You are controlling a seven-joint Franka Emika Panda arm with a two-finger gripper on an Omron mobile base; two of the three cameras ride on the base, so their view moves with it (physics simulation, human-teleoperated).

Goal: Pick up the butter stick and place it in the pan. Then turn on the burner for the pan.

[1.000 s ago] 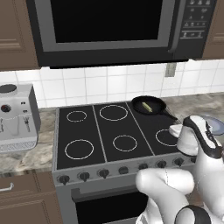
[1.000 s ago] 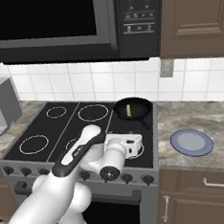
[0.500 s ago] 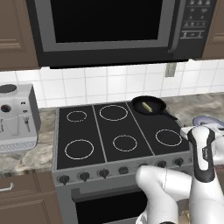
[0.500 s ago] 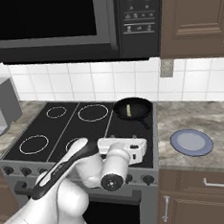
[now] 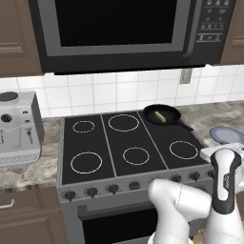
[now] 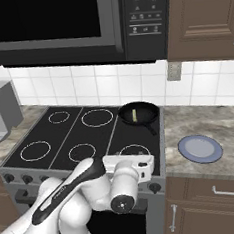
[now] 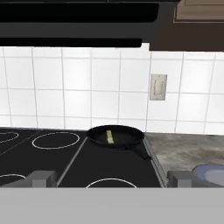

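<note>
One butter stick (image 7: 109,137) is seen, lying flat inside the one pan (image 7: 116,136); its long axis runs front to back across the pan's floor, toward the tiled wall. The pan sits on the rear right burner of the stove (image 5: 128,145), its straight handle pointing forward and to the right. Five burner rings are counted on the black cooktop. One blue-grey plate (image 6: 200,148) lies on the worktop (image 6: 205,126) to the right of the stove, with nothing on it. The gripper (image 7: 108,178) is held low at the stove's front edge, its jaws spread wide and holding nothing.
</note>
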